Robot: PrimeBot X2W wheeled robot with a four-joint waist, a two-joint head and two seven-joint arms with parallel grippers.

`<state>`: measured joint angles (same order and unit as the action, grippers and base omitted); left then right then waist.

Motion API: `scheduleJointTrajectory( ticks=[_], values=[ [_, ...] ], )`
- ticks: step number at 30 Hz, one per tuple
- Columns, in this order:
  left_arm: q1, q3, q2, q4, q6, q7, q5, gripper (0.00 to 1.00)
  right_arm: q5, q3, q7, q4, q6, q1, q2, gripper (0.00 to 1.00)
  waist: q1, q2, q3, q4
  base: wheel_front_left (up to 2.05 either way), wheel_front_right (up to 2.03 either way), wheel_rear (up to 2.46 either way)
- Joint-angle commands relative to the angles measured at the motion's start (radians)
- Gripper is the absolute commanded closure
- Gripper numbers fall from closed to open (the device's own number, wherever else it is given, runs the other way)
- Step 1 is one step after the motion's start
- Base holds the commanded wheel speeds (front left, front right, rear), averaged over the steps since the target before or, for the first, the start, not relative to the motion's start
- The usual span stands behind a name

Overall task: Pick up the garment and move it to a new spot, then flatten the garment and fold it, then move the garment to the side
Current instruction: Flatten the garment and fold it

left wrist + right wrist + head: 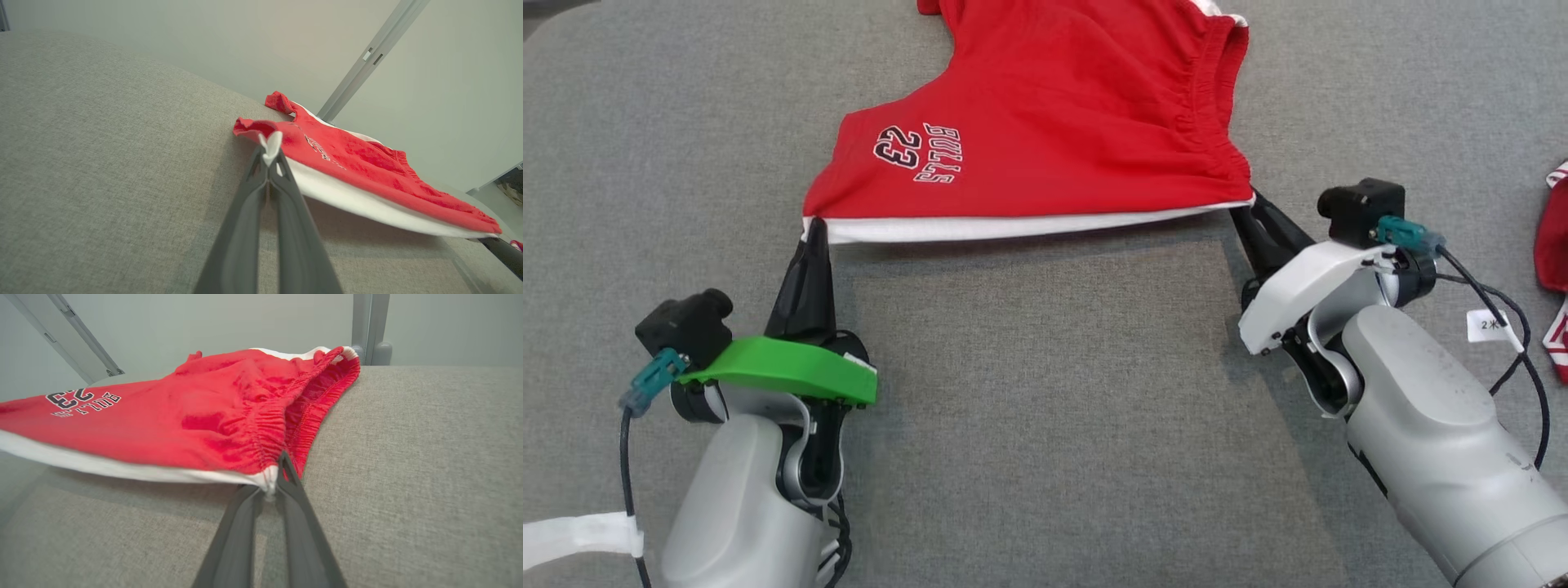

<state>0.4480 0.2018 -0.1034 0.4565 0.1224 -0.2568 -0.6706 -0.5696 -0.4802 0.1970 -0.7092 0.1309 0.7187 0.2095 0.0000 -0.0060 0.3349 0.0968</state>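
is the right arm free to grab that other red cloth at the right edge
Probably not yet: the right gripper is shut on the red shorts' waistband corner. The other red cloth lies nearby with nothing between, so it must release first.

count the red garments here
2: red Bulls shorts at centre, held by the left pincer and right pincer; another red garment cut off at the right edge, possibly more hidden.

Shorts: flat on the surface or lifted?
Partly lifted: left hand and right hand each pinch a near corner of the red shorts; that edge hangs taut above the grey surface, shadow beneath.
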Motion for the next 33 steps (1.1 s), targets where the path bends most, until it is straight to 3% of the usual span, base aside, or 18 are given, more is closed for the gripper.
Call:
scheduleJointTrajectory(
  ticks=[1,15,23,33],
  values=[
    [-0.028,0.002,0.002,-0.012,0.002,-0.007,0.015,1.0,-0.013,-0.007,0.018,0.015,0.0,-0.027,0.014,1.0,0.0,0.006,-0.013,-0.001,0.0,0.0,0.0],
    [-0.34,0.005,0.02,-0.254,-0.023,-0.008,0.082,1.0,0.021,0.074,0.067,0.287,0.0,-0.355,0.067,1.0,0.0,0.006,-0.106,0.012,0.0,0.0,0.0],
    [-0.529,0.014,0.021,-0.364,-0.07,-0.008,0.106,1.0,0.107,0.176,0.053,0.443,0.0,-0.58,0.029,1.0,0.0,0.006,-0.2,0.023,0.0,0.0,0.0],
    [-0.624,0.023,0.005,-0.454,-0.105,0.008,0.118,1.0,0.184,0.246,-0.028,0.635,0.0,-0.77,-0.032,1.0,0.0,0.006,-0.271,0.013,0.0,0.0,0.0]
  ],
)
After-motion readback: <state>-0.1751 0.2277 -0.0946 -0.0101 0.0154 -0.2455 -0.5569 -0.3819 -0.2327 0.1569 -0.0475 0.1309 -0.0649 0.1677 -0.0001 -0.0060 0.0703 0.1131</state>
